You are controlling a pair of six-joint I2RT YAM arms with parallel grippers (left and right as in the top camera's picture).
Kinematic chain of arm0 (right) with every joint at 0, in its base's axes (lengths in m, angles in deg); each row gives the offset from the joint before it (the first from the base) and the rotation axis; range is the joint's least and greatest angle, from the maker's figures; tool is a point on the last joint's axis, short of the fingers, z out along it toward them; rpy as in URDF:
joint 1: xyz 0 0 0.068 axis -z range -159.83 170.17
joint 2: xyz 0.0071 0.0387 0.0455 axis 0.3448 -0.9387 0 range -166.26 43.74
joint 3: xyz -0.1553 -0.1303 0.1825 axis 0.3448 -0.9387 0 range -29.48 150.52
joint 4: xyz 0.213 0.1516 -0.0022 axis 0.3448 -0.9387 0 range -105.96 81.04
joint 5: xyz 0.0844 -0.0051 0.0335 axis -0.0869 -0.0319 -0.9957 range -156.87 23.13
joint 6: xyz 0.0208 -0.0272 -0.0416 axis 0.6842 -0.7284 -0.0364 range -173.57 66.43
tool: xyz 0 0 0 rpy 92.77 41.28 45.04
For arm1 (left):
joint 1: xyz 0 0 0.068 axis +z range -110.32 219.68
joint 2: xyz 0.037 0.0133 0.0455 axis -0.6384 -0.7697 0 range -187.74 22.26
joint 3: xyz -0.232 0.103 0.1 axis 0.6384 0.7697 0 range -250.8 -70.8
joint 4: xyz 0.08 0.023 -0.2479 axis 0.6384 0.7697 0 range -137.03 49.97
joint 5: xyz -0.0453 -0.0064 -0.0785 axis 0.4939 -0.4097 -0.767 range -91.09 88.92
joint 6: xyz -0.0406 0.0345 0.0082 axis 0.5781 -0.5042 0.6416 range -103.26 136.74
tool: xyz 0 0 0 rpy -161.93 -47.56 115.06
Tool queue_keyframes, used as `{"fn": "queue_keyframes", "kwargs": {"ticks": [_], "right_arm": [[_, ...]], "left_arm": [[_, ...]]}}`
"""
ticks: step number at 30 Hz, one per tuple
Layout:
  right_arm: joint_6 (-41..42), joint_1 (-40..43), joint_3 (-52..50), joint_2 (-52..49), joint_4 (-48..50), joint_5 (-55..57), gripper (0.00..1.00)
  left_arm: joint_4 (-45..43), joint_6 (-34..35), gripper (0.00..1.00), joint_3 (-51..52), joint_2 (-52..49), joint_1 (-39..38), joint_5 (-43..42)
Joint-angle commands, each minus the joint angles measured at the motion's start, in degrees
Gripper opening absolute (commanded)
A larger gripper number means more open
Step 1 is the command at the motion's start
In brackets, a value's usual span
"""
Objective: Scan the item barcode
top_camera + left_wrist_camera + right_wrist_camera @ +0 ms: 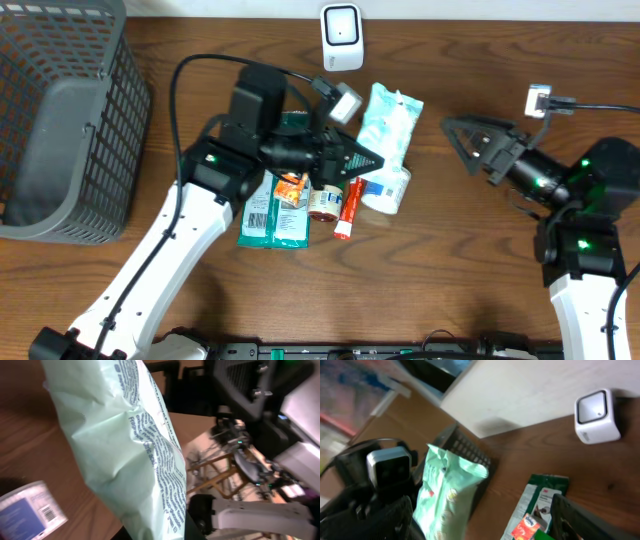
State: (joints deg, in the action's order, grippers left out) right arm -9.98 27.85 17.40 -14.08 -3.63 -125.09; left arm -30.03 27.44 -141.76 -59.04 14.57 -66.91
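While the left arm stretches from the bottom edge toward the middle of the wooden counter (470, 260), its left pincer (368, 158) is pressed together on the side edge of a pale green soft pack (392, 122), the item to be scanned. Seen from overhead, the pack sits near the centre, below and slightly right of the white scanner (342, 37) at the back edge, and apart from it. From the left wrist, the crinkled pack (135, 450) fills much of the view, with lines of dark print along its seam; no barcode can be made out on it. From the right wrist, the pack (447, 492) stands upright, with the scanner (597, 415) off to the upper right. Just beside and below the left pincer lies a cluster of goods: a dark green flat packet (272, 218), a small orange packet (290, 188), a small round tin (322, 203), a red and white tube (346, 212), and a white container with a blue label (388, 190), whose barcode shows in the left wrist view. At the far left sits a grey mesh basket (60, 130). On the right, the right pincer (457, 146) is spread wide, gripping nothing, pointing toward the pack and apart from it.
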Motion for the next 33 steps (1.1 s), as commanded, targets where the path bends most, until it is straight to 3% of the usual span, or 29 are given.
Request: {"fn": "queue_keyframes", "kwargs": {"ticks": [1,10,18,22,33], "right_arm": [[-1.0,2.1,0.8,-2.2,3.1,-14.3,0.85],[4.2,-2.3,0.8,-9.6,15.5,-24.2,0.84],[19.0,-8.4,0.8,-10.6,37.6,-23.8,0.78],[20.2,-9.3,0.8,-10.8,38.8,-22.0,0.73],[15.3,-10.4,0.8,-15.8,38.8,-21.4,0.80]], "left_arm": [[-1.3,0.2,0.08,-0.4,0.0,1.3,-10.8],[-3.3,0.1,0.07,-0.4,0.0,1.3,-13.0],[-3.4,0.1,0.07,-0.4,0.0,1.3,-13.0],[-3.4,0.1,0.07,-0.4,0.0,1.3,-13.0],[-3.4,0.1,0.08,-0.4,0.0,1.3,-13.1]]}}
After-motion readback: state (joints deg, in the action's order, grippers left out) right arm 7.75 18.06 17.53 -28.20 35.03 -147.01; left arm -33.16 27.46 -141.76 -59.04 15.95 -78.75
